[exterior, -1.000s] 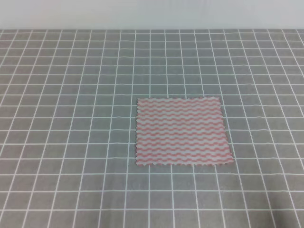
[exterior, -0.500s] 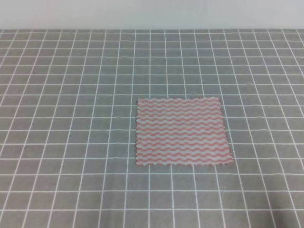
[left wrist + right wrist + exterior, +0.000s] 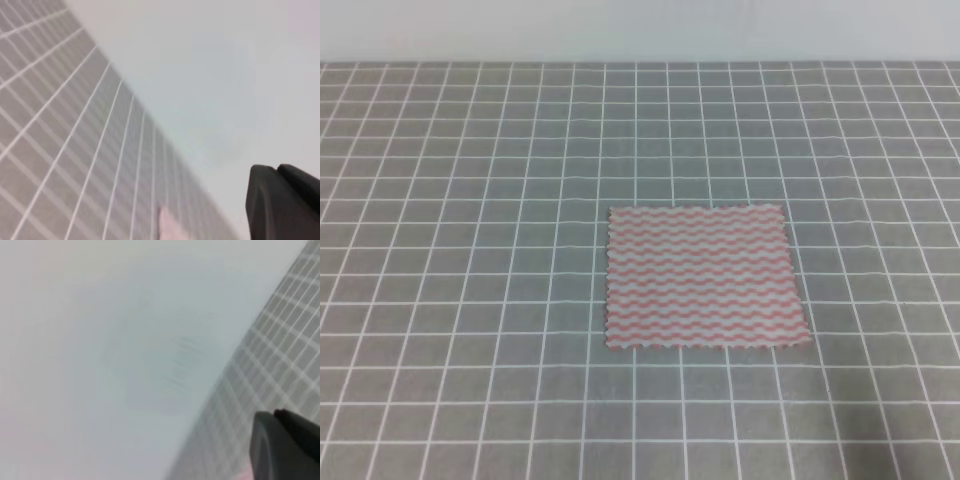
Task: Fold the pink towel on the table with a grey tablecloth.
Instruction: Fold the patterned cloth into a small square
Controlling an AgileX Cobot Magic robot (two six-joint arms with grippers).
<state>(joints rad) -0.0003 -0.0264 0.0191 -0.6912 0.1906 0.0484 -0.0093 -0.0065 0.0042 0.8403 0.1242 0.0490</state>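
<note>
The pink towel (image 3: 704, 277) lies flat, slightly right of the tabletop's (image 3: 460, 250) centre; neither gripper's opening can be told; best pinch two adjacent corners and fold edge to edge.

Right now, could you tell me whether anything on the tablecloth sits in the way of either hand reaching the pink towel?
Nothing visible does. The pink towel lies flat and alone on the grey gridded tablecloth, with bare cloth on every side. Neither hand appears in the high view; each wrist view shows only a dark part of its own hand at the lower right corner.
</note>
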